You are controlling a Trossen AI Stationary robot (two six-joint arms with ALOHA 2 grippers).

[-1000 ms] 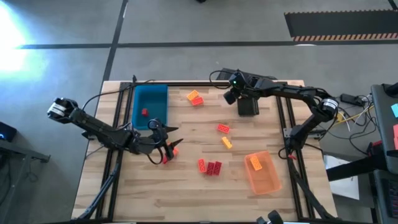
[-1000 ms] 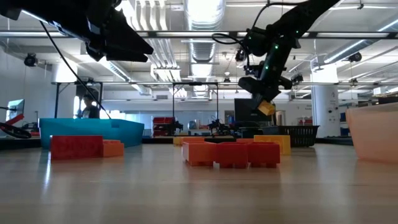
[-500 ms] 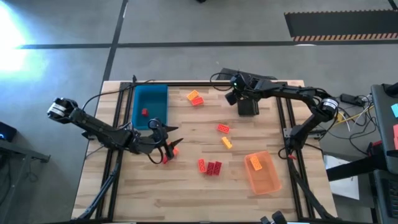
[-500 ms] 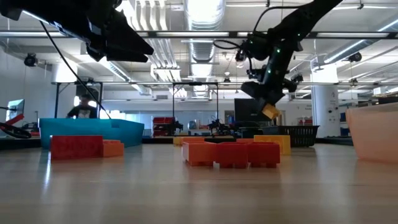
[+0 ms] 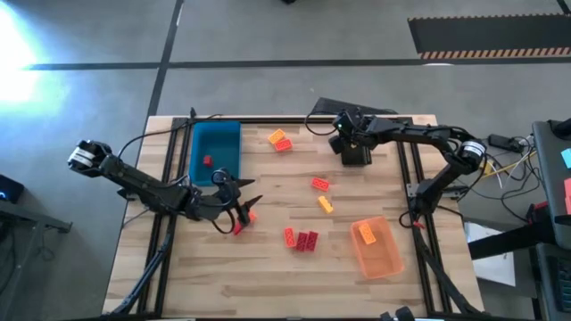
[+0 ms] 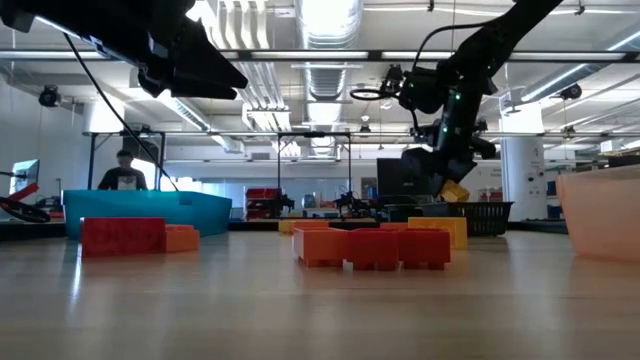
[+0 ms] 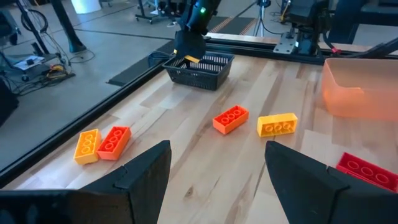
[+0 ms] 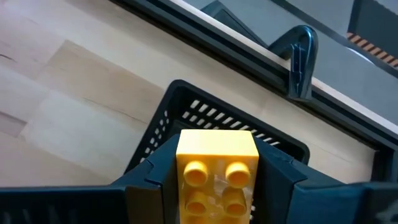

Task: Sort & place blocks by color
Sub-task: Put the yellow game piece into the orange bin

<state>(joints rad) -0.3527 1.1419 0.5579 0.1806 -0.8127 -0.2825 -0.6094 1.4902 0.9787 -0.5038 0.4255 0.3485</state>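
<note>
Wooden table (image 5: 268, 267): right gripper (image 8: 214, 186) pinches yellow block (image 8: 216, 171), seemingly over black basket (image 8: 186, 99); left gripper (image 7: 214, 177) wide

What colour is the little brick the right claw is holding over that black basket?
Yellow brick, seen best in the right wrist view.

— What is carried by the wooden table (image 5: 268, 267)?
— A blue tray (image 5: 216, 150), a black basket (image 5: 357, 153) and a translucent orange tray (image 5: 379, 251) are seen resting on it.
— And loose blocks?
— Red and orange-yellow blocks (image 5: 302, 239) are scattered across the boards, some touching, others well apart.
</note>
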